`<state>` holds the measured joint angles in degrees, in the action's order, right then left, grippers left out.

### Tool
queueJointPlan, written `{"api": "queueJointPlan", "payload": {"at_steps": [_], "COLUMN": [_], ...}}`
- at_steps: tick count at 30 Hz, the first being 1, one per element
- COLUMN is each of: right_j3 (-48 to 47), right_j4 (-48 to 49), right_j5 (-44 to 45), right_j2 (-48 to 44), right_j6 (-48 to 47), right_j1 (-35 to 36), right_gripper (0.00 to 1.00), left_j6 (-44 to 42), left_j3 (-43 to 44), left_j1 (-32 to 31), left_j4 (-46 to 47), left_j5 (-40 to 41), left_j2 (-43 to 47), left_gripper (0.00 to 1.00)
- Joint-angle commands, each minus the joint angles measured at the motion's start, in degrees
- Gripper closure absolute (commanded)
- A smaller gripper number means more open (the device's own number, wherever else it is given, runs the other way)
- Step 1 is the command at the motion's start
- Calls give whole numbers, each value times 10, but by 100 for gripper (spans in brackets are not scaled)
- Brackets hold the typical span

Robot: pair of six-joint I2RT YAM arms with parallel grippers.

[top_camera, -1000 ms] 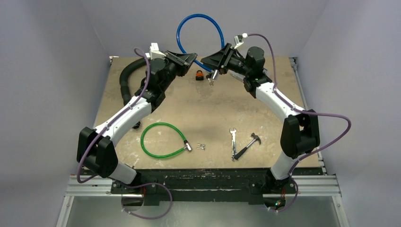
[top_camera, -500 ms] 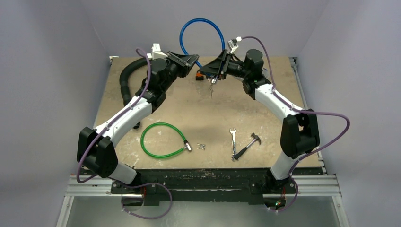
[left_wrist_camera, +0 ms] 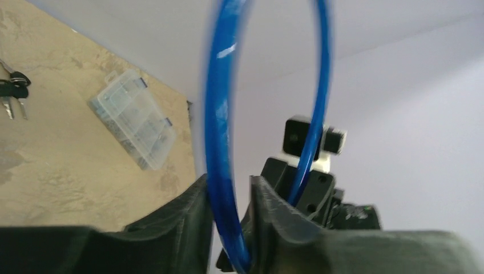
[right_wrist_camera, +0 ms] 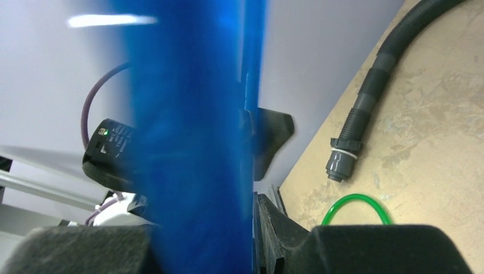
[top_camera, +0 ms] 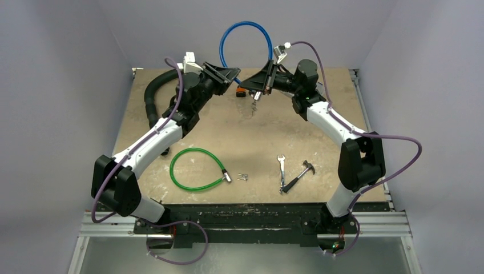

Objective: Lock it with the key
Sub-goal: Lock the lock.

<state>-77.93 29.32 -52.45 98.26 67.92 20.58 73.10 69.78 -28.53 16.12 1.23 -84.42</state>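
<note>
Two pincers meet at 12 o'clock on the worktop (top_camera: 228, 134), where the task's thing is held aloft. The left pincer (top_camera: 233, 73) is loosening its hold on one strand of the blue cable lock (left_wrist_camera: 220, 125), which is still between its fingers in the wrist view. Over the last second the loop has drifted slightly toward 3 o'clock.

The orange padlock on the worktop stood clear a second ago. It is now partly covered by the right pincer (top_camera: 258, 90), which has shifted slightly toward 6 o'clock over it, with a bunch of keys (top_camera: 255, 98) dangling below. In its own view the cable fills the gap between the fingers, so this pincer looks closed on it.

The narrowed gap suggests the lock's parts are being lined up. I cannot tell whether a key sits in the cylinder, so the locking turn probably remains to be done.
</note>
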Motion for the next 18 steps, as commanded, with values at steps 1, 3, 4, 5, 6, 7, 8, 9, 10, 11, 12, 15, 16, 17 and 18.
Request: {"api": "queueJointPlan", "payload": {"at_steps": [1, 3, 4, 5, 6, 7, 8, 9, 10, 11, 12, 15, 16, 17, 18], "right_j3": [-24, -25, -25, -24, -23, -22, -20, -18, -15, -11, -6, 4, 1, -4, -10], "right_j4": [40, 42, 44, 47, 51, 54, 56, 59, 65, 73, 81, 98, 101, 101, 104], "right_j5": [12, 17, 19, 22, 24, 27, 30, 32, 31, 31, 33, 39, 42, 45, 46], "right_j2": [-4, -3, -3, -4, -4, -4, -5, -5, -5, -7, -10, -13, -11, -8, -5], "right_j6": [3, 3, 3, 3, 3, 4, 4, 5, 9, 13, 17, 28, 30, 31, 32], "right_j1": [22, 19, 17, 15, 14, 12, 9, 8, 6, 3, 0, -8, -9, -10, -10], "right_gripper": [100, 100, 100, 100, 100, 100, 100, 100, 100, 100, 100, 100, 100, 100, 100], "left_j6": [-67, -89, -100, -116, -138, -159, -180, -203, -225, -253, -277, -340, -360, -380, -410], "left_j3": [-16, -20, -23, -27, -32, -36, -41, -46, -52, -54, -50, -23, -21, -24, -30], "left_j1": [0, 20, 29, 36, 42, 46, 47, 49, 50, 50, 52, 68, 72, 76, 77], "left_j4": [46, 51, 52, 56, 60, 63, 63, 63, 63, 60, 54, 13, 8, 5, 6], "left_j5": [-89, -95, -98, -102, -107, -111, -113, -115, -121, -128, -138, -180, -193, -204, -210], "left_j2": [21, 28, 32, 39, 47, 58, 68, 76, 84, 89, 91, 86, 87, 91, 99], "left_gripper": [60, 46, 41, 36, 34, 34, 32, 30, 26, 22, 15, 6, 5, 4, 3]}}
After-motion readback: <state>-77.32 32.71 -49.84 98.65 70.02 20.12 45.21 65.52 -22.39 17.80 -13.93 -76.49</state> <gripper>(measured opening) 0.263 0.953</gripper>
